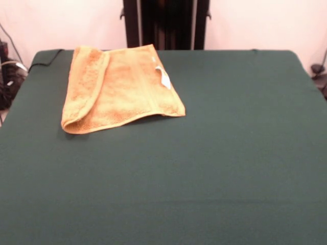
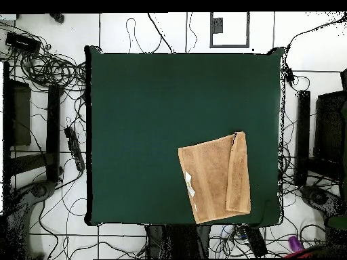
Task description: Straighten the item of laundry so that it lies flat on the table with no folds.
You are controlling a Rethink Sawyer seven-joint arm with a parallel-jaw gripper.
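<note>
The golden-orange towel [image 1: 120, 87] lies on the dark green table [image 1: 204, 163], at the far left in the front view. Its left side is folded over onto itself as a long flap [image 1: 87, 84]. A small white tag [image 1: 164, 77] shows near its right edge, beside the woven band. In the overhead view the towel [image 2: 213, 177] lies at the lower right of the table [image 2: 149, 115], with the folded flap [image 2: 238, 172] along its right side and the tag [image 2: 189, 183] at its left. The gripper shows in neither view.
The black pedestal [image 1: 164, 23] stands behind the table's far edge. Cables and power strips [image 2: 71, 145] lie on the floor around the table. The towel's far edge lies close to the table's edge by the robot.
</note>
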